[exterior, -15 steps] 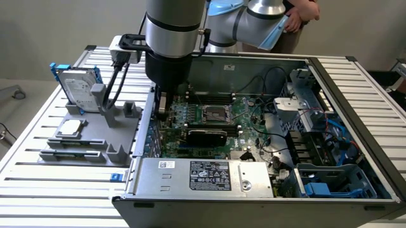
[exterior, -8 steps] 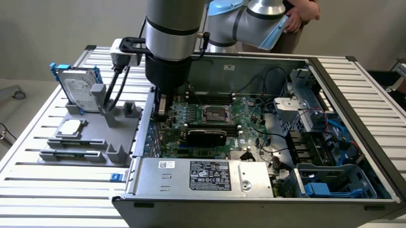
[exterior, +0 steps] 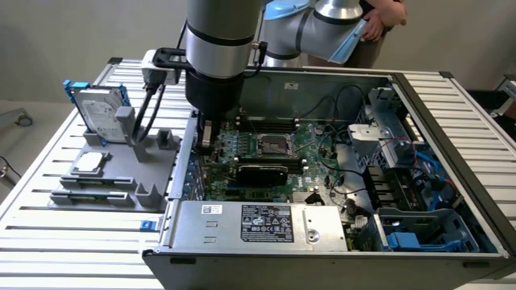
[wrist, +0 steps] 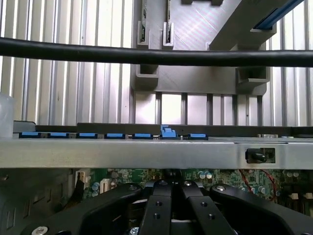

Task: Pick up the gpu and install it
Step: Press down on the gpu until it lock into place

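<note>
1. The gpu (exterior: pixel 262 174), a flat black card, is lying on the green motherboard (exterior: pixel 318 145) inside the open computer case (exterior: pixel 419 103), just below the square processor socket (exterior: pixel 272 145) in the exterior view.
2. The gripper (wrist: pixel 171 188) is hanging low inside the case at its wall toward the exterior view's left, near the card's end on that side; whether it is touching the card cannot be told.
3. In the wrist view the black fingers (wrist: pixel 157 208) are lying pressed together with no gap between them, so the pincer is clenched; nothing is seen held between them.
4. The silver and black arm (exterior: pixel 217 54) is descending from above into the case, and a black cable (wrist: pixel 156 56) is crossing the wrist view.
5. A silver power supply (exterior: pixel 258 226) with a printed label is sitting along the case's near edge.
6. On the slatted table (exterior: pixel 72 241), at the exterior view's left, a grey holder (exterior: pixel 121 175) is carrying an upright hard drive (exterior: pixel 101 115) in a blue frame and a small square processor chip (exterior: pixel 89 162).
7. A person (exterior: pixel 385 15) is standing behind the table, partly visible.
</note>
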Robot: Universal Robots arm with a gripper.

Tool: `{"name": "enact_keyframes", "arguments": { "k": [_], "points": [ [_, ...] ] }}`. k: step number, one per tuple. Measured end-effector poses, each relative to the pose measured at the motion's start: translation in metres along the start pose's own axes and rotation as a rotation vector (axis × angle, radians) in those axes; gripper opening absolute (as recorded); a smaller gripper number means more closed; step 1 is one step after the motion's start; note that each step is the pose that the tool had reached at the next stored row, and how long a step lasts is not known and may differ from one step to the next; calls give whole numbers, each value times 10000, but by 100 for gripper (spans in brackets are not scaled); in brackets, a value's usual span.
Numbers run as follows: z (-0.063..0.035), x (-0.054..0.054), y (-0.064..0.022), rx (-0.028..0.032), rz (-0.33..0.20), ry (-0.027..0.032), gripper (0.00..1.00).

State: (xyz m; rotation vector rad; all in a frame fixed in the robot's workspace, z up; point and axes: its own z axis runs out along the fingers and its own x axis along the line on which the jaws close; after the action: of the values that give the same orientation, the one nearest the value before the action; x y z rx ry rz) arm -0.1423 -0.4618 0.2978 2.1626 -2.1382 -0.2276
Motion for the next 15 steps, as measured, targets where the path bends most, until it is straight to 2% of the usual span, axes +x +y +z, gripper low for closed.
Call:
{"name": "enact_keyframes", "arguments": {
  "k": [7, 15],
  "points": [
    [-42, 14, -165, -9, -2, 18, 11],
    [-90, 17, -449, -9, -3, 18, 11]
  ]
}}
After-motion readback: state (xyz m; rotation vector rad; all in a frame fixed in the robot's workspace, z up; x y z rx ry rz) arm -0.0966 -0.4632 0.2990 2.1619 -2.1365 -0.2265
